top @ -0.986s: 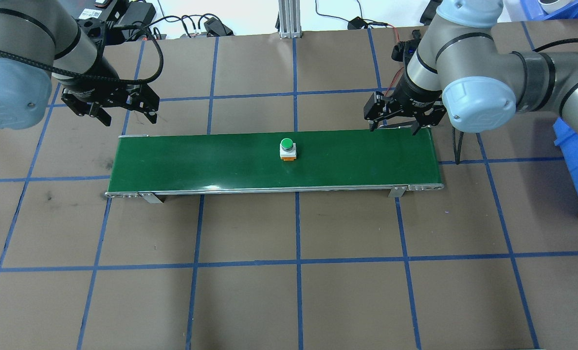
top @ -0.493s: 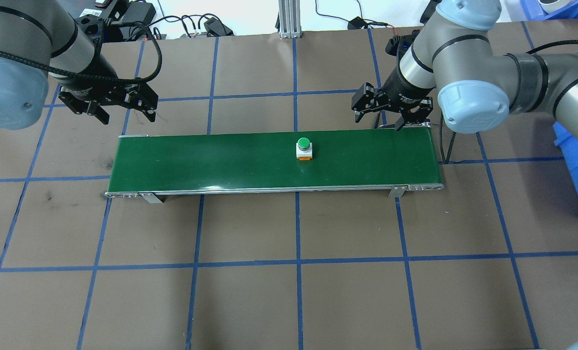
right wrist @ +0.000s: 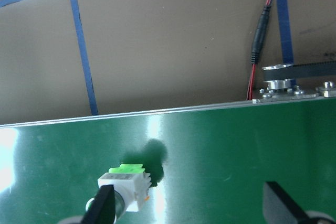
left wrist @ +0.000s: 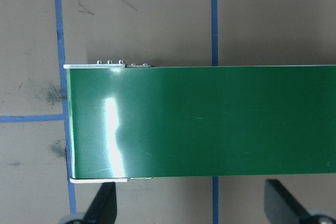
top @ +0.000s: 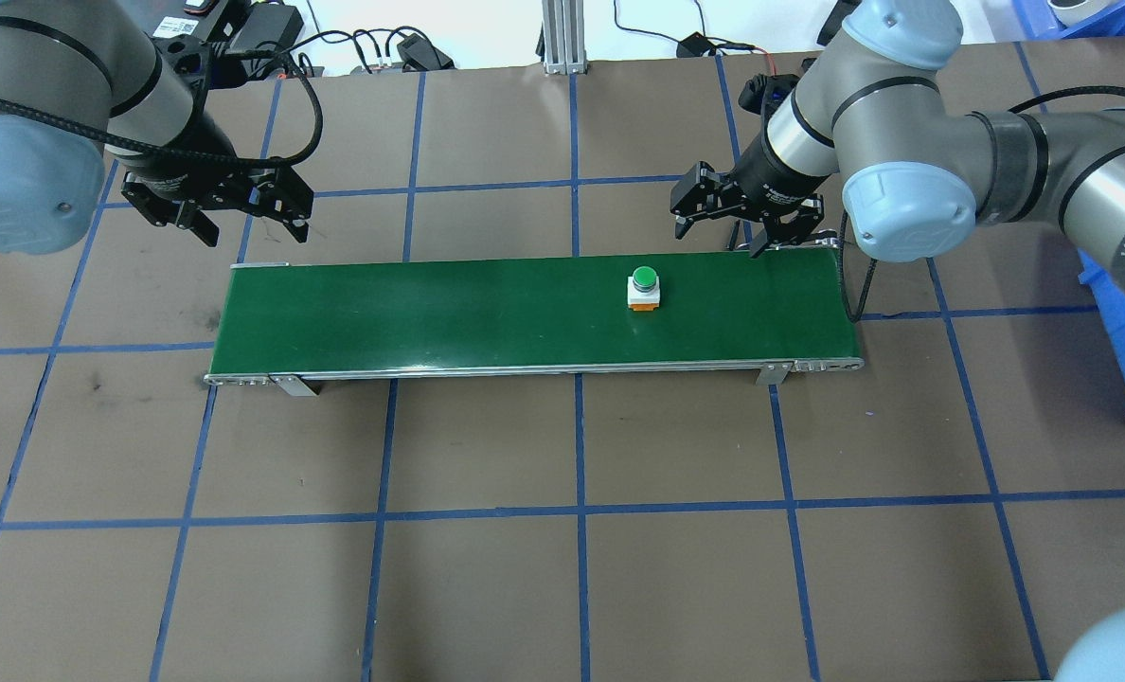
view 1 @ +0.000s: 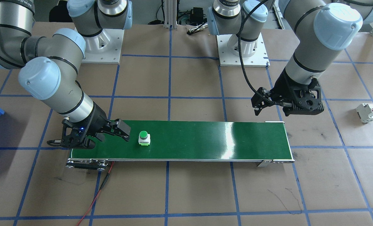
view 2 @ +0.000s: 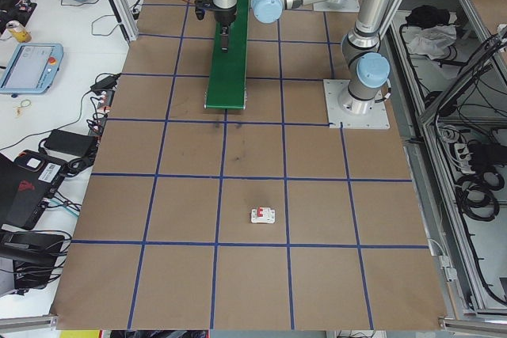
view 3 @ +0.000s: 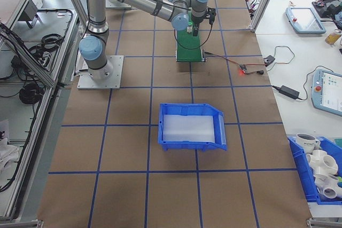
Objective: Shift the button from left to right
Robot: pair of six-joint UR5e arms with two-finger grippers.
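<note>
Button [view 1: 144, 138], with its round green cap up, stands on the green conveyor belt [view 1: 205, 138] in the front-facing view, just beside the right gripper [view 1: 106, 135], whose fingers are spread apart above the belt's end. The left gripper [view 1: 272, 108] hangs over the belt's opposite end, well apart from the button, fingers also spread. A white circuit breaker [view 1: 367, 112] lies on the table beyond the left gripper.

From overhead, the button [top: 645, 288] sits on the belt [top: 430, 313] a little toward the camera from the right gripper [top: 719, 227], which hovers by the belt's far edge with its fingers parted. The left gripper [top: 241, 216] hovers off the belt's other end, empty and spread.

The left wrist camera looks straight down on a bare end of the belt [left wrist: 210, 124], a dark fingertip in each lower corner.

The right wrist camera shows the button [right wrist: 128, 184] on the belt [right wrist: 236, 150], partly behind one fingertip [right wrist: 101, 208], not gripped.
</note>
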